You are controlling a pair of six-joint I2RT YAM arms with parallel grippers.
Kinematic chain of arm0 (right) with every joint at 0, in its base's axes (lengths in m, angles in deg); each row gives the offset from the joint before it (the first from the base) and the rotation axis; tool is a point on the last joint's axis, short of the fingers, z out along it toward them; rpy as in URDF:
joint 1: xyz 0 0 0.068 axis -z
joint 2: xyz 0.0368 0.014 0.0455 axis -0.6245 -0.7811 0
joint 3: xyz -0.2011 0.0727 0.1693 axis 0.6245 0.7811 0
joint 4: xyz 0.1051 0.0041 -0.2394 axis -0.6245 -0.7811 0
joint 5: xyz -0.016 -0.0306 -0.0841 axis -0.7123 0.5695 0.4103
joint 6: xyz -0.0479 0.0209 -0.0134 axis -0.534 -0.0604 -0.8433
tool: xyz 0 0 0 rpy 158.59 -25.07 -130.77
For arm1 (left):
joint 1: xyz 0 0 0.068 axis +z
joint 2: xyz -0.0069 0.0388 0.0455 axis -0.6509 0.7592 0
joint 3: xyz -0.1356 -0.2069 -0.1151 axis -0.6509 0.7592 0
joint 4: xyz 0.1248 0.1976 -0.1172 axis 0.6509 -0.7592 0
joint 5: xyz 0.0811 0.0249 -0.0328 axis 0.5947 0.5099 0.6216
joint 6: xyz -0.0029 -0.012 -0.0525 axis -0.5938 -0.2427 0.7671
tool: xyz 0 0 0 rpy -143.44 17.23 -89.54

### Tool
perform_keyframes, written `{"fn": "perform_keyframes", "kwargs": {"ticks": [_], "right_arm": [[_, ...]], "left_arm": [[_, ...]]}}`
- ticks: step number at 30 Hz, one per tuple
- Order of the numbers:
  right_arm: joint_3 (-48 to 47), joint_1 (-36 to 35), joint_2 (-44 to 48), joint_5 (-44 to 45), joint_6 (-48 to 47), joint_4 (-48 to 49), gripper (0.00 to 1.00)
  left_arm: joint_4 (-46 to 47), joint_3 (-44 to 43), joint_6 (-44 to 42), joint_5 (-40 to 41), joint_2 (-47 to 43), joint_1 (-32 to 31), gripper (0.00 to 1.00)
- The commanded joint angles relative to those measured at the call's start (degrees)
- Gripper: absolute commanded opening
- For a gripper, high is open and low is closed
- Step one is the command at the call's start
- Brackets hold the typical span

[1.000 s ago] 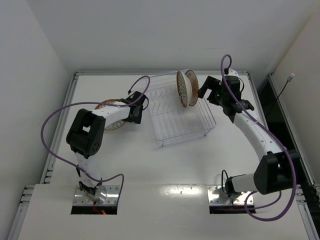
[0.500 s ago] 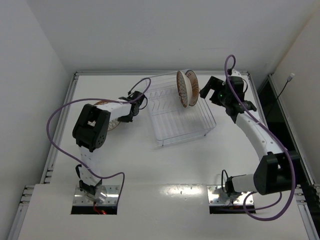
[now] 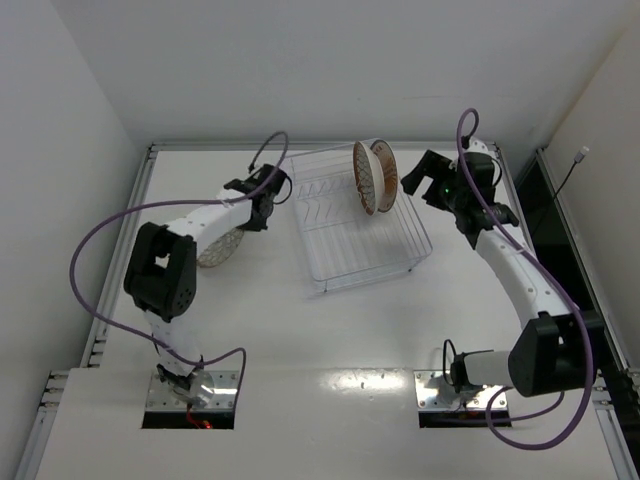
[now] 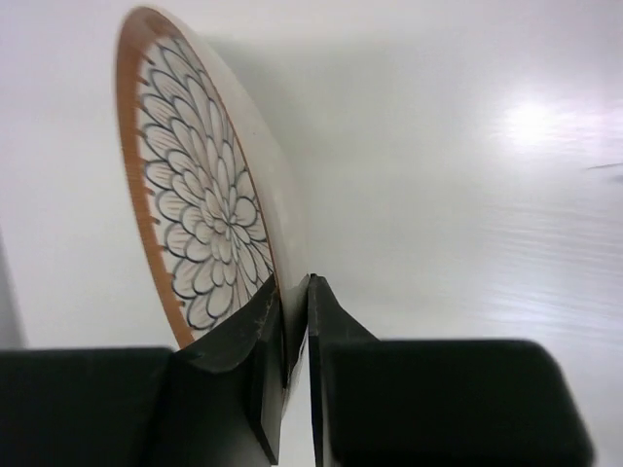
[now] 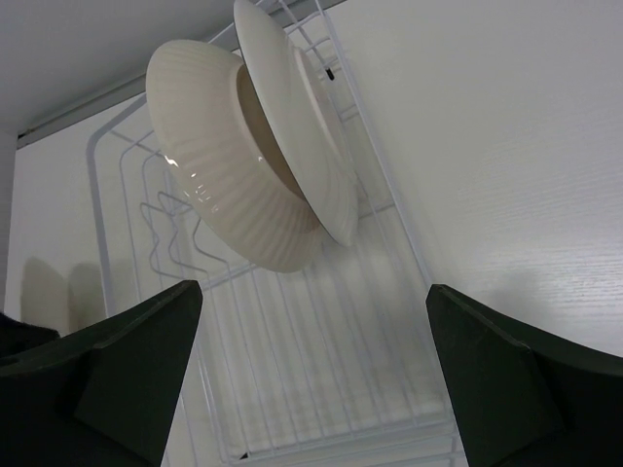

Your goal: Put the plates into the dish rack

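**Third plate pinched at rim: carry it to the rack**

The left fingers [image 4: 336, 326] are clamped narrow on the rim of the brown-rimmed plate [image 4: 209, 214], near the left side of the dish rack [image 3: 360, 272]. Two plates [image 3: 372, 177] stand on edge at the rack's far end. The right fingers [image 5: 127, 360] are spread wide and empty, just right of the rack. Lift the plate clear of the worktop [image 3: 330, 340] and keep it on edge. The pinch is thin, so go slowly. Lower it into a gap nearer than the standing pair.

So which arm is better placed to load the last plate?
Left. The left end effector is shut on the brown-rimmed plate, just left of the dish rack. The right end effector hangs open and empty beside the two racked plates.
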State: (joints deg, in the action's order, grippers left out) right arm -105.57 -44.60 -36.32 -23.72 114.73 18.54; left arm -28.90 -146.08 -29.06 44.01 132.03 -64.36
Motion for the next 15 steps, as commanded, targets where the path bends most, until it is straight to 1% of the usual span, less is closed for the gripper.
{"fn": "perform_keyframes", "kwargs": {"ticks": [1,3,5,6,9,10,12,13,14,15], "right_arm": [[0.4,0.8,1.9,-1.8,1.4,3.5,0.97],[0.9,1.4,1.9,-2.5,1.4,4.1,0.97],[1.5,2.0,1.9,-3.0,1.4,4.1,0.97],[1.5,2.0,1.9,-3.1,2.0,4.7,0.97],[2.1,2.6,1.9,-3.6,2.0,5.2,0.97],[2.1,3.1,1.9,-4.2,2.0,5.2,0.97],[2.1,3.7,1.9,-4.8,2.0,5.2,0.97],[2.6,3.7,1.9,-4.8,2.0,5.7,0.97],[2.6,3.7,1.9,-4.8,2.0,5.7,0.97],[2.6,4.2,1.9,-5.4,2.0,5.7,0.97]], "left_arm": [[1.4,-11.5,6.7,-1.4,-11.5,-3.3,0.0],[1.4,-14.3,7.9,-0.4,-14.9,-5.4,0.0],[4.6,-16.5,8.5,0.4,-17.1,-7.4,0.0],[5.9,-17.2,8.5,0.4,-18.0,-9.5,0.0],[13.1,-17.7,9.3,0.4,-21.3,-13.1,0.0],[17.6,-17.7,9.9,-0.7,-22.9,-13.1,0.0],[24.4,-13.6,12.2,-3.3,-25.1,-13.6,0.0],[33.0,-11.2,12.9,-5.7,-26.3,-13.6,0.0],[37.7,-6.3,13.6,-7.6,-28.3,-13.6,0.0],[41.5,-4.8,15.6,-9.8,-28.3,-12.3,0.0]]}}
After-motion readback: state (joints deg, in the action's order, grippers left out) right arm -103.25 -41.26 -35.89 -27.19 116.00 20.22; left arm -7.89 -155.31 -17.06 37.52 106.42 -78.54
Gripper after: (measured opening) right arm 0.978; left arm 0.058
